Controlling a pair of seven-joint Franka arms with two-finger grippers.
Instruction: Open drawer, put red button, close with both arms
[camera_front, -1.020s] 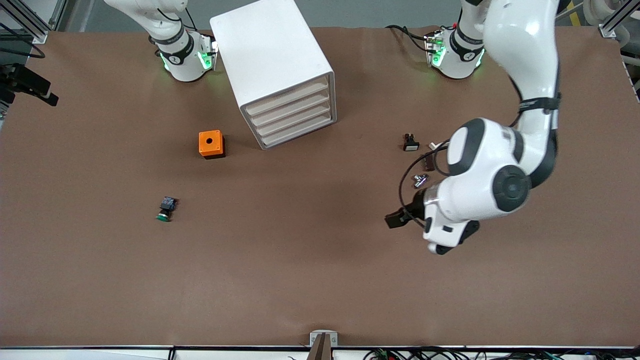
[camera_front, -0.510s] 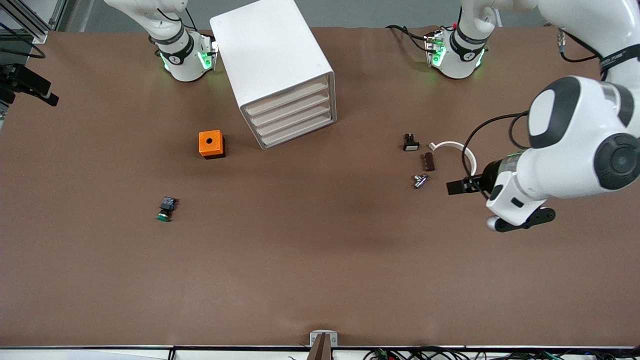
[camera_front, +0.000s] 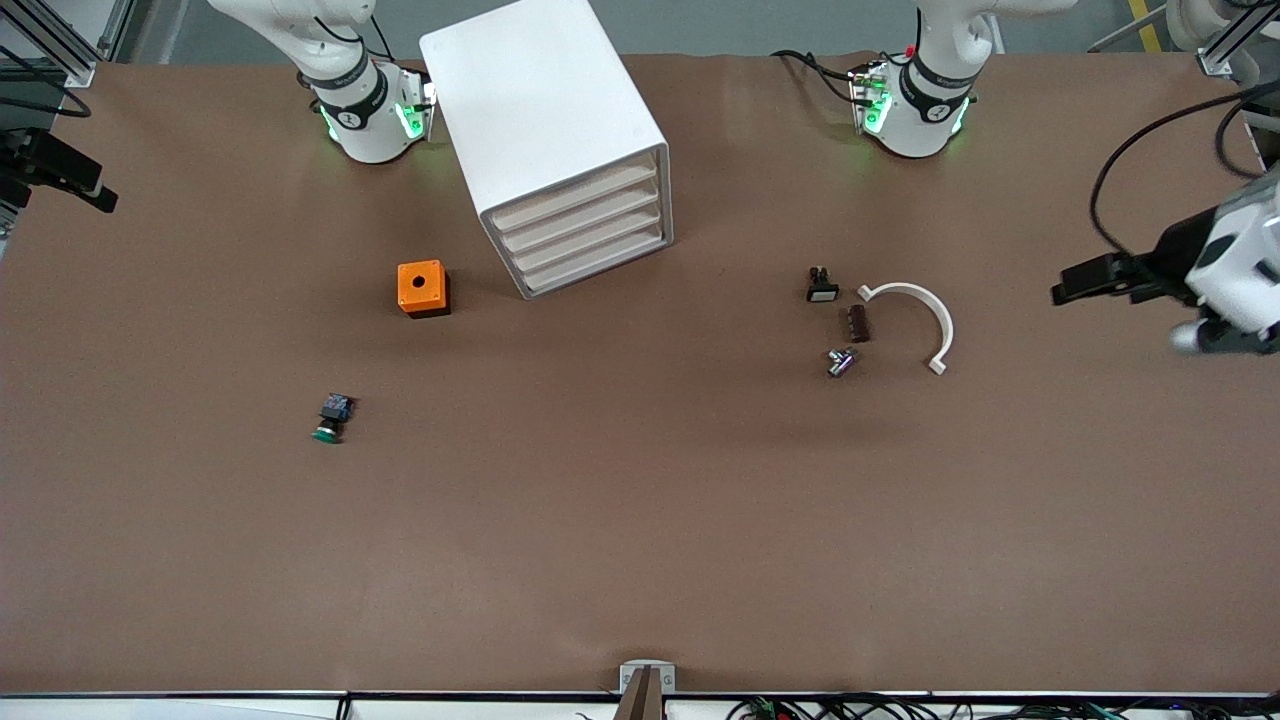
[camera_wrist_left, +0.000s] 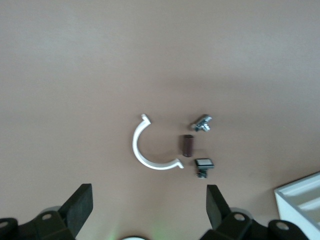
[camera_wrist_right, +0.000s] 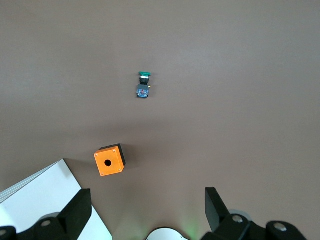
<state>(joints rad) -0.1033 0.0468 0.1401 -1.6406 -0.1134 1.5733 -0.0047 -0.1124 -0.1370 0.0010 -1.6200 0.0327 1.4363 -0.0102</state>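
The white cabinet (camera_front: 545, 110) stands between the two arm bases, and all of its drawers (camera_front: 580, 232) are shut flush. No red button shows in any view. My left gripper (camera_front: 1082, 284) hangs open and empty over the table at the left arm's end. Its wrist view shows the open fingers (camera_wrist_left: 79, 204) with bare table between them and a cabinet corner (camera_wrist_left: 300, 200). My right gripper (camera_wrist_right: 148, 212) is at the left edge of the front view. It is open, empty, and high over the table beside the cabinet (camera_wrist_right: 40, 197).
An orange box (camera_front: 423, 288) with a hole sits beside the cabinet. A green-capped button (camera_front: 330, 418) lies nearer the front camera. Toward the left arm's end lie a white arc (camera_front: 915, 315), a white-capped black part (camera_front: 822, 286), a dark block (camera_front: 857, 323) and a metal piece (camera_front: 840, 360).
The left arm has swung away from over the small parts toward its end of the table, uncovering the white arc. Nothing on the table has moved.
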